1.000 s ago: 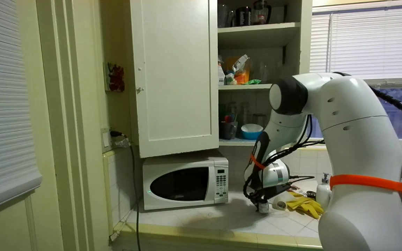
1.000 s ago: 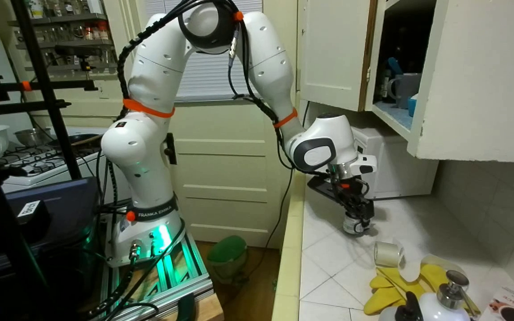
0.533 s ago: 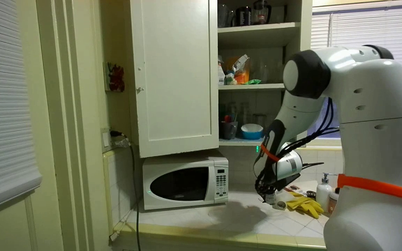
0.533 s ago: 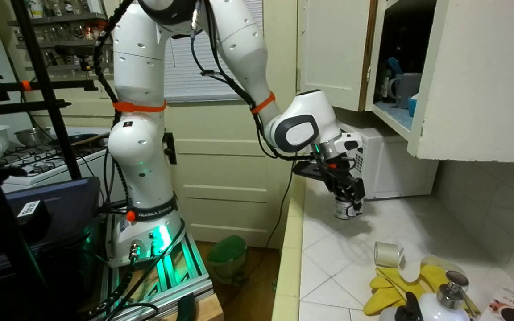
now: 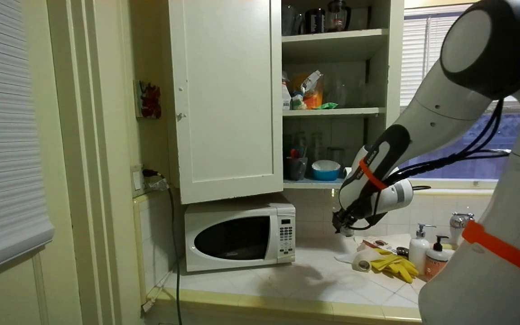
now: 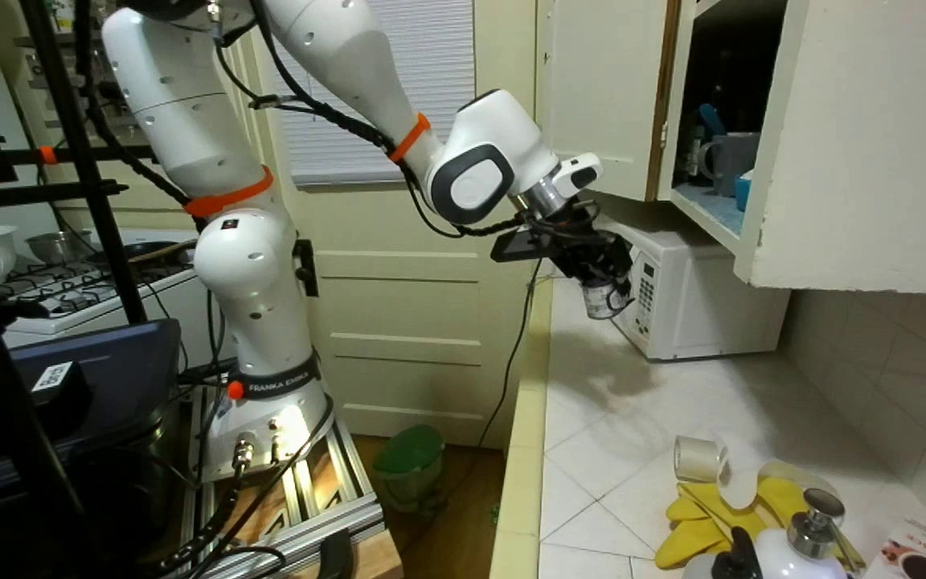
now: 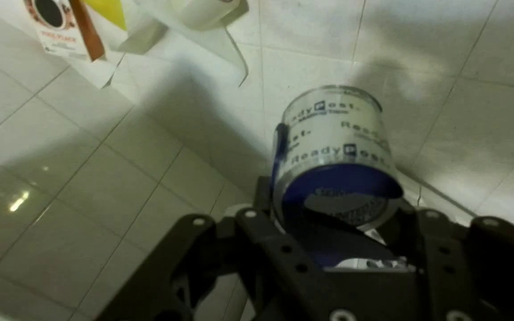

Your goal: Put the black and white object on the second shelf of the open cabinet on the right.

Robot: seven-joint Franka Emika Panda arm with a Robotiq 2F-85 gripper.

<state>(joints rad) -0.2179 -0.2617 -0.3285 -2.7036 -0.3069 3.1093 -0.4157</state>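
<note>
At the far side in an exterior view, the open cabinet [image 5: 394, 58] hangs above the tiled counter [image 5: 355, 291]. Below the second shelf [image 5: 345, 112], to the left, sits a white microwave [image 5: 237, 237]. Nearer, to the right, the gripper [image 7: 335, 203] pinches a tilted ReadyPost mailing tape roll [image 7: 337, 140] between its fingers, clear of the counter.

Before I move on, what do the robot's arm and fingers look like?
The arm is white and rounded, with orange straps and black cables strung along it. One big joint is black with a pale disc. A dark band low down reads FRANKA EMIKA. The fingers are black, with round, pale pins.
</note>
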